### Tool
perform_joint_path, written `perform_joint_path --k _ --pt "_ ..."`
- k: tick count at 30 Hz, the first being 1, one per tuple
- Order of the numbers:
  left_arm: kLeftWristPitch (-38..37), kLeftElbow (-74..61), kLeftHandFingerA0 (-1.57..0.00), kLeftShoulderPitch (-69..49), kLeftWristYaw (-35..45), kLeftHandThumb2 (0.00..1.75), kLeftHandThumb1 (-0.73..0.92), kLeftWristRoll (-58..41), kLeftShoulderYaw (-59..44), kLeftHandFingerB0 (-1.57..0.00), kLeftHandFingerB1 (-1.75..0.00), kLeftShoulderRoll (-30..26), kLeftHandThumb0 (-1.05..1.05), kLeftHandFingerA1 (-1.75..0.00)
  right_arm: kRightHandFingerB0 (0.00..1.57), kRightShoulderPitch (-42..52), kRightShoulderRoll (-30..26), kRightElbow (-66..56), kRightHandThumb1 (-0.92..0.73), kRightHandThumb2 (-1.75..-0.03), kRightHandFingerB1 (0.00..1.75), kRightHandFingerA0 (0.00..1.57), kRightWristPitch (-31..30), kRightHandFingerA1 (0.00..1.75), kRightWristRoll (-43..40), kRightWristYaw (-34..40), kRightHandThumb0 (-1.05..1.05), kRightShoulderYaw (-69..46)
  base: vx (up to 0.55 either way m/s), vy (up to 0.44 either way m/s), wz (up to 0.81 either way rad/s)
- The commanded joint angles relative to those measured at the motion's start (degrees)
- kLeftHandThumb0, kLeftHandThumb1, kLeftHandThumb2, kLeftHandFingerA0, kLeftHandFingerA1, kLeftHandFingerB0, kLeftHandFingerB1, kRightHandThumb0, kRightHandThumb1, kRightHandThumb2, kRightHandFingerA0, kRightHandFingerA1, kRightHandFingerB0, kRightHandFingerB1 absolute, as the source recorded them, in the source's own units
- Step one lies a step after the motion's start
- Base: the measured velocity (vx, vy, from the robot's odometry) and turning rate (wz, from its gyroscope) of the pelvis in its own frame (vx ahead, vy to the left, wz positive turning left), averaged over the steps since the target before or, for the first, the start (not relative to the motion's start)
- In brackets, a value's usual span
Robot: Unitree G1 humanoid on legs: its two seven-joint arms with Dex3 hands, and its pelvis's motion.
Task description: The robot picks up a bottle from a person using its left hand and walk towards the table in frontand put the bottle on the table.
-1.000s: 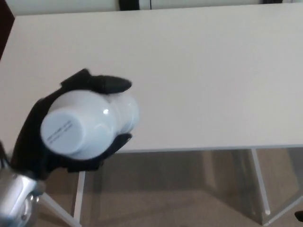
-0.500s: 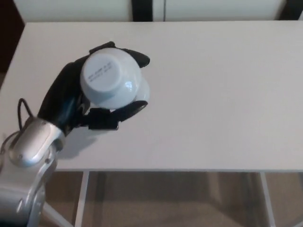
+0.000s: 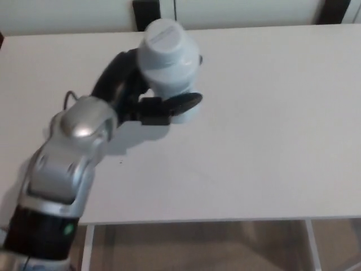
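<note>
**A:** How far along would you say this is?

**B:** Most of the way, I'd judge. The bottle (image 3: 166, 56) is in the robot's left hand (image 3: 149, 99), and that hand is out over the far middle part of the tabletop (image 3: 271, 124). So the handover and the walk look done. What's left is setting it down and letting go.

**A:** Is it standing on the surface?

**B:** I can't tell. It's seen from above, roughly upright. Its flat round end with small print faces the camera, and its lower end is close to the surface. Whether the base touches is hidden.

**A:** And the grip?

**B:** The black fingers (image 3: 183, 103) are wrapped round the bottle's lower body, one curling across its near side. They're pinching the bottle, not spread.

**A:** The other hand?

**B:** The right hand isn't in view. Only the left arm shows, its silver forearm (image 3: 73, 152) reaching in from the near left.

**A:** Anything in the way?

**B:** Nothing that I can see. The white top is bare all round the bottle, with plenty of room to the right and on the near side. Beyond the far edge are two dark uprights (image 3: 146, 8), one just behind the bottle and the other well off at the far right. I can't make out what they are. The bottle is fairly near that far edge, so that's the thing to mind. Under the near edge a pale table leg (image 3: 87, 254) and the floor (image 3: 225, 248) show.
</note>
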State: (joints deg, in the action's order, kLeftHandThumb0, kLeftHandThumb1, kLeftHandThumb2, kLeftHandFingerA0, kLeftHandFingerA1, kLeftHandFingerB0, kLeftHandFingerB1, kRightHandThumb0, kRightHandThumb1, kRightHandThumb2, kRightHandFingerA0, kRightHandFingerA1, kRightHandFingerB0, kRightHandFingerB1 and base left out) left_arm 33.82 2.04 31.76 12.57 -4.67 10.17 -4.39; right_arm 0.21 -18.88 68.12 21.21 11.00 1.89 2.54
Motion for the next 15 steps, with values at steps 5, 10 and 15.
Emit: perform_joint_path --k 5,10,15 --pt "0.68 3.66 -1.14 0.53 -1.71 0.71 0.74 4.99 6.12 -0.94 -0.75 1.73 -0.17 -1.30 0.54 -0.01 -0.35 0.34 -0.72 -0.62 0.40 0.64 -0.17 0.44 0.21 -0.09 -0.39 0.36 0.02 0.038 0.11" --pt "-0.83 3.31 -1.10 -2.84 0.31 0.65 0.78 6.17 9.33 -0.92 -0.71 -0.19 -0.17 -1.25 0.55 0.82 -0.57 0.00 -0.72 -0.62 0.41 0.65 0.43 0.45 0.14 -0.60 -0.39 0.53 0.14 -0.064 0.04" --pt "-2.35 4.72 -1.17 -4.48 3.19 0.76 0.74 5.91 10.79 -0.89 -0.78 -2.12 -0.15 -1.23 0.55 0.25 -0.45 0.07 -0.72 -0.62 0.41 0.66 0.07 0.45 0.21 -0.56 -0.40 0.71 0.12 -0.074 -0.03"
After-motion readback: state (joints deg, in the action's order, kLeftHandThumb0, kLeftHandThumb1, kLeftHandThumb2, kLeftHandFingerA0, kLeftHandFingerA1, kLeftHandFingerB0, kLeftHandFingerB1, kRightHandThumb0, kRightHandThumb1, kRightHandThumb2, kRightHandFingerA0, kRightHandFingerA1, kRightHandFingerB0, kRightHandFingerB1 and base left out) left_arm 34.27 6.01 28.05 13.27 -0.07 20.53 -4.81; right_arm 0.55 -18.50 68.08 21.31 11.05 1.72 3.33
